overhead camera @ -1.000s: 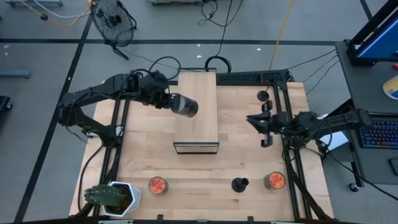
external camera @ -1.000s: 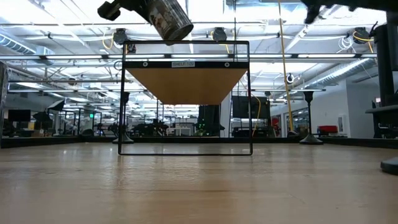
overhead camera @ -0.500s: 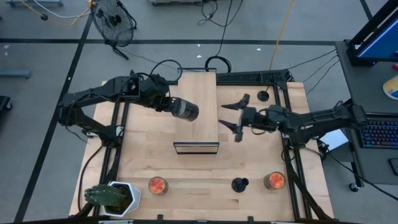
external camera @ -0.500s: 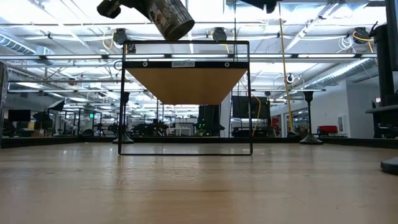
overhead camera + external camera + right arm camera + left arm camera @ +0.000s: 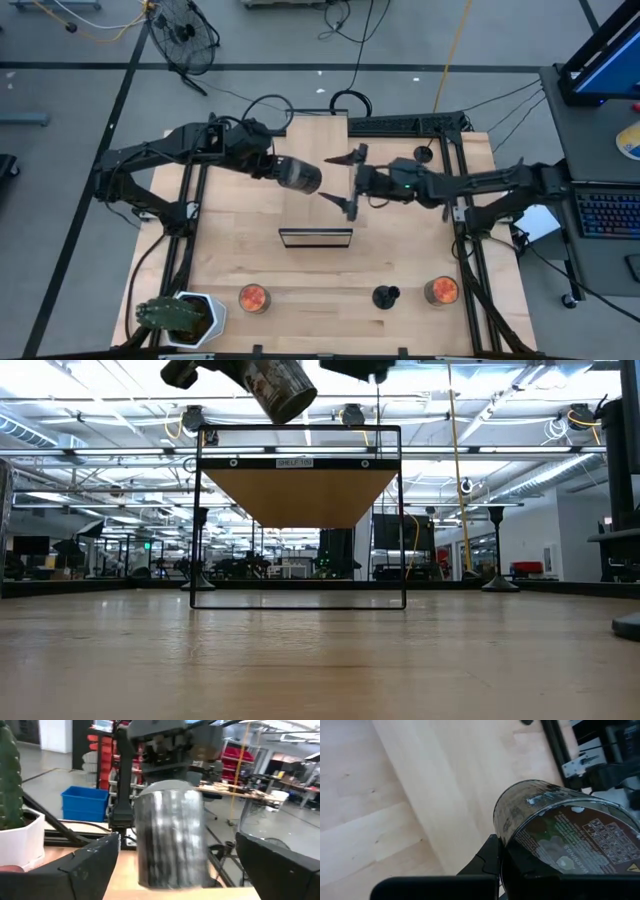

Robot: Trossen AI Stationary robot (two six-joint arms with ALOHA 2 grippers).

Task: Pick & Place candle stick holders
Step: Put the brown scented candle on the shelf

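Note:
My left gripper (image 5: 272, 165) is shut on a round, dark silvery jar (image 5: 298, 175), held high over the left part of the wooden shelf top (image 5: 325, 140). The jar also shows in the low view (image 5: 283, 388). My right gripper (image 5: 335, 180) is open, level with the jar's free end, with a finger on either side and apart from it; the jar stands in the middle of its wrist view (image 5: 170, 840). One black candle stick holder (image 5: 386, 296) stands on its disc base near the front edge. Another (image 5: 424, 154) stands at the far right. A third stands at the far left, in the low view. My left gripper holds the jar by its end toward the table's left, beside the labelled round face (image 5: 570, 852). One dark finger (image 5: 487, 862) lies against the jar's side; the other shows over the jar's labelled face. The jar is tilted steeply, its free end down, clear of the shelf.
The shelf's black front frame (image 5: 315, 237) stands mid-table. Two orange candle jars (image 5: 253, 298) (image 5: 441, 290) stand near the front edge. A cactus in a white pot (image 5: 180, 315) stands at the front left corner. Bare tabletop lies between shelf and front edge.
My right gripper has swung from the table's right side toward its left, over the shelf top, up to the jar's free end. It has turned so that its fingers point at the jar, and it has opened wide. The jar has stayed about where it was.

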